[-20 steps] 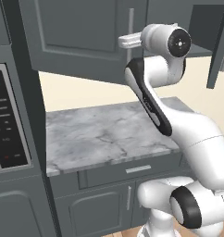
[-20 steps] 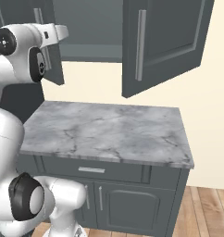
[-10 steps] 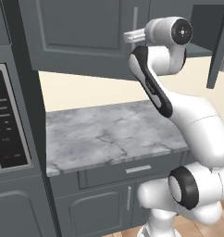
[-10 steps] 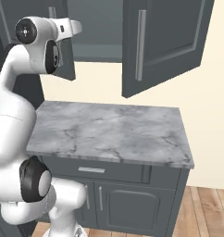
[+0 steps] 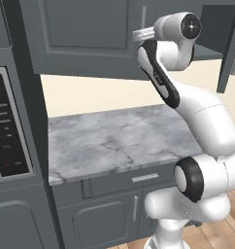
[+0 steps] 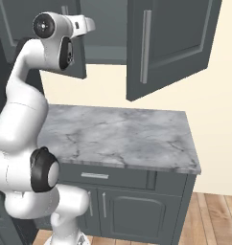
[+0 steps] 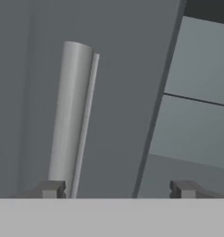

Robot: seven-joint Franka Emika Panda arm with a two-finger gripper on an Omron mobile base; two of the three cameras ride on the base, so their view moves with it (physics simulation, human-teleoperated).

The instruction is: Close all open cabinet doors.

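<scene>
Pincer (image 7: 117, 189), hand view: the two dark fingertips stand wide apart with nothing between them, raised close before the left cabinet door (image 7: 118, 92). This view alone gives the door's detail: a flat dark grey face, a silver bar handle (image 7: 70, 120) running lengthwise just above the left fingertip, and the door's free edge as a slanted line, beyond which lies the paler cabinet interior (image 7: 197, 120) crossed by a shelf line.

Left base view: the arm (image 5: 187, 107) reaches up to the left cabinet door (image 5: 85, 36), which hangs above the marble tabletop (image 5: 114, 141); an oven panel (image 5: 8, 131) stands at the left.

Right base view: this view alone shows the right cabinet door (image 6: 170, 45) in full, swung well outward, with recessed panel and long vertical bar handle, above the tabletop (image 6: 122, 136).
</scene>
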